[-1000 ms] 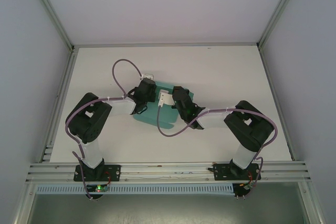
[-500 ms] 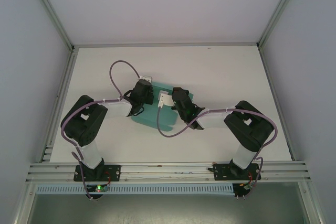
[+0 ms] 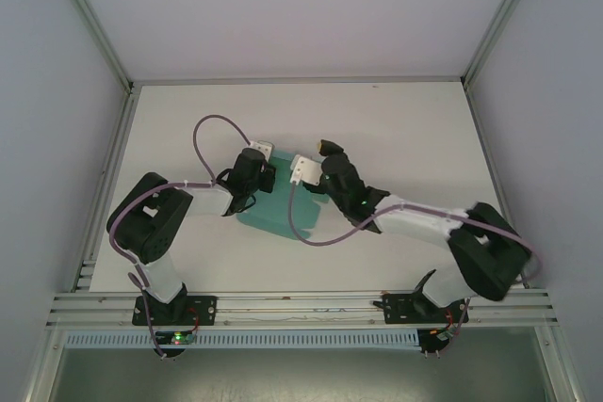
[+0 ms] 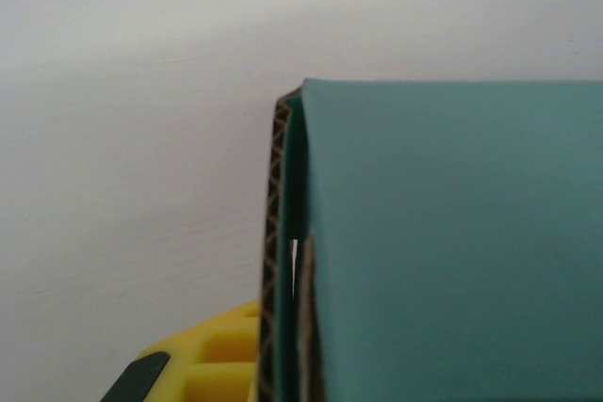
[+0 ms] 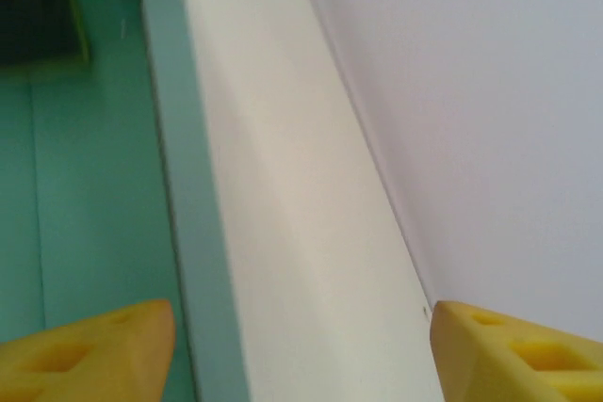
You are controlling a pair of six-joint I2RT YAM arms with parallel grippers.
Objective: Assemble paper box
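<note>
Paper box (image 3: 271, 210): teal-green card lying on the white desk (image 3: 424, 138), with one arm reaching to it from each side; both wrists cover parts of it in the top view.
Paper box, left wrist view (image 4: 452, 242): a teal panel fills the right half of the frame; its left edge shows brown corrugated layers with a narrow gap between two plies.
Left end effector (image 3: 256, 165): at the far left corner of the paper box, clenched on the card edge.
Left finger (image 4: 203, 364): one yellow finger shows, touching the left side of the corrugated edge; the opposing finger is hidden behind the card.
Right end effector (image 5: 301, 350): released, the two yellow fingertips well apart with nothing gripped between them.
Right end effector, top view (image 3: 327, 149): over the far right corner of the paper box, covering part of the card.
Right wrist view: blurred; the paper box (image 5: 85, 185) sits to the left, and a pale strip runs between the fingertips.
Contact, right side: the right-hand fingertip in the wrist view is clear of the paper box; whether the left-hand one touches it cannot be told.
</note>
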